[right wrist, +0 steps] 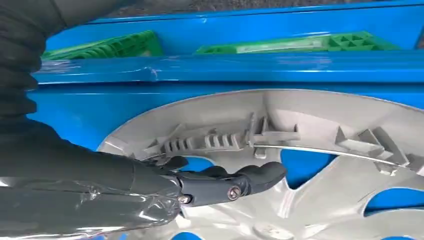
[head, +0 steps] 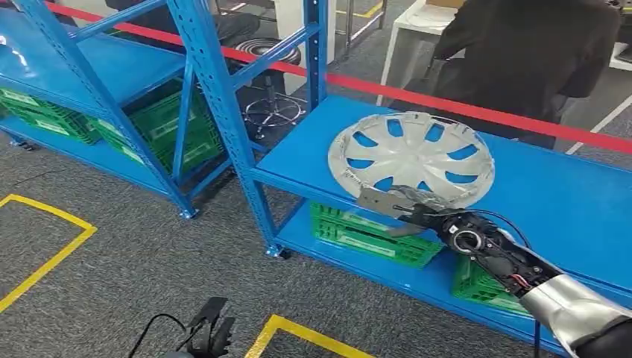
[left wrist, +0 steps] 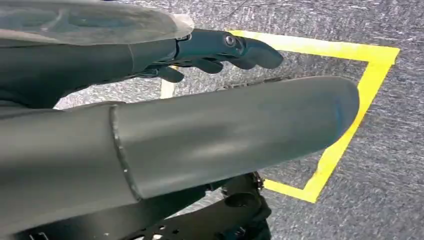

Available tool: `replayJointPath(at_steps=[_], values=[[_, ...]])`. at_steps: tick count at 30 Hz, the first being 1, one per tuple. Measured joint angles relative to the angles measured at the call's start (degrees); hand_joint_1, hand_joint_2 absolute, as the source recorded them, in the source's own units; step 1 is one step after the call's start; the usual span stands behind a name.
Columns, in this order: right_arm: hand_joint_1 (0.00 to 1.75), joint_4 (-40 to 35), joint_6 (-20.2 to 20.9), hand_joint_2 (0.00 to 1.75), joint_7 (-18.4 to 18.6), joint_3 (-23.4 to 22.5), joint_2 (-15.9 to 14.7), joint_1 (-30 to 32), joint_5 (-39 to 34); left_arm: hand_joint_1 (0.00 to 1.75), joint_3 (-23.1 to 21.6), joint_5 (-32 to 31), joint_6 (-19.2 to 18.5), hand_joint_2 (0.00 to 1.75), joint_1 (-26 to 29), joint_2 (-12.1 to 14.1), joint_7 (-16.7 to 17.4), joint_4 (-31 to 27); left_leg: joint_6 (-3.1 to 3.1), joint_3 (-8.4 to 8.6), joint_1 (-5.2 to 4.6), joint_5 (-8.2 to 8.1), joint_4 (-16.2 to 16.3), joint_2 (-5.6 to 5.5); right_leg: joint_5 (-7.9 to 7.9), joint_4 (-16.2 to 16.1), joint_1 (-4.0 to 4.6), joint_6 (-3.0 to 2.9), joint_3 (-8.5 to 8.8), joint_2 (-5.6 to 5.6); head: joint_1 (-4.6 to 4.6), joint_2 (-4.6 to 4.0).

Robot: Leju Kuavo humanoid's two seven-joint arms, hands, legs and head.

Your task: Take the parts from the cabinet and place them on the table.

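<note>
Your right hand (head: 417,212) is reaching over the front edge of the blue shelf (head: 566,194) to the near rim of the silver hubcap (head: 411,156), which lies flat on the upper level of the rack, inner side up. In the right wrist view you can see the dark fingers (right wrist: 250,177) stretched across the hubcap's ribbed inner face (right wrist: 310,165), lying against the plastic close to the rim clips; whether they have actually closed around the rim you cannot tell from these pictures, since the thumb side is hidden under the hand. The hubcap sits wholly on the shelf, with blue showing through its cut-outs. Your left hand (left wrist: 220,50) hangs low beside the body over the grey carpet (left wrist: 390,150), its fingers loosely extended and holding nothing, above a yellow floor marking (left wrist: 345,135). Below the hubcap's shelf, green crates (head: 373,235) rest on the lower level, and more green crates (head: 164,130) sit in the neighbouring rack to the left. A red barrier tape (head: 477,112) runs behind the racks, and a person in dark clothing (head: 522,52) stands beyond it, near a black stool (head: 272,74)
</note>
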Motion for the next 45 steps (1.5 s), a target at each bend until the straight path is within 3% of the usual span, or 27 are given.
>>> replayJointPath(at_steps=[7, 38, 39, 40, 41, 45], values=[[0.0, 2.5, 0.0, 1.75, -1.6, 0.8, 0.6, -0.6, 0.0, 0.0, -0.2, 0.1, -0.2, 0.0, 0.0, 0.0, 0.0, 0.0, 0.0, 0.12, 0.0, 0.0, 0.0, 0.01, 0.0, 0.0, 0.0, -0.01, 0.09, 0.02, 0.0, 0.0], [0.0, 6.3, -1.0, 1.75, -1.6, 1.4, 1.0, -1.5, 0.9, 0.0, -0.3, 0.3, -0.3, 0.0, 0.0, 0.0, 0.0, 0.0, 0.0, 0.41, 0.0, 0.03, 0.0, 0.03, 0.01, 0.0, 0.01, -0.02, 0.37, 0.02, 0.0, 0.0], [0.37, 6.3, -1.2, 1.75, -1.6, 1.4, 1.0, -1.5, 0.9, 0.0, -0.3, 0.4, -0.3, 0.0, -0.1, 0.0, 0.0, 0.0, 0.0, 0.41, 0.0, 0.03, 0.0, 0.03, 0.01, 0.0, 0.01, -0.02, 0.36, 0.02, 0.0, 0.0], [1.62, 6.3, -1.2, 1.75, -1.6, 1.4, 1.0, -1.5, 0.9, 0.0, -0.3, 0.4, -0.3, 0.0, -0.1, 0.0, 0.0, 0.0, 0.0, 0.41, 0.0, 0.03, 0.0, 0.03, 0.01, 0.0, 0.01, -0.02, 0.36, 0.02, 0.0, 0.0], [1.75, 6.3, -1.2, 1.75, -1.6, 1.4, 1.0, -1.5, 0.9, 0.0, -0.3, 0.4, -0.3, 0.0, -0.1, 0.0, 0.0, 0.0, 0.0, 0.41, 0.0, 0.03, 0.0, 0.03, 0.01, 0.0, 0.01, -0.02, 0.36, 0.02, 0.0, 0.0], [1.75, 6.4, -1.9, 1.75, -1.6, 1.4, 1.0, -1.5, 0.9, 0.0, -0.3, 0.4, -0.3, 0.0, -0.1, 0.0, 0.0, 0.0, 0.0, 0.42, 0.01, 0.03, 0.0, 0.03, 0.01, 0.0, 0.01, -0.02, 0.36, 0.02, 0.0, 0.0]])
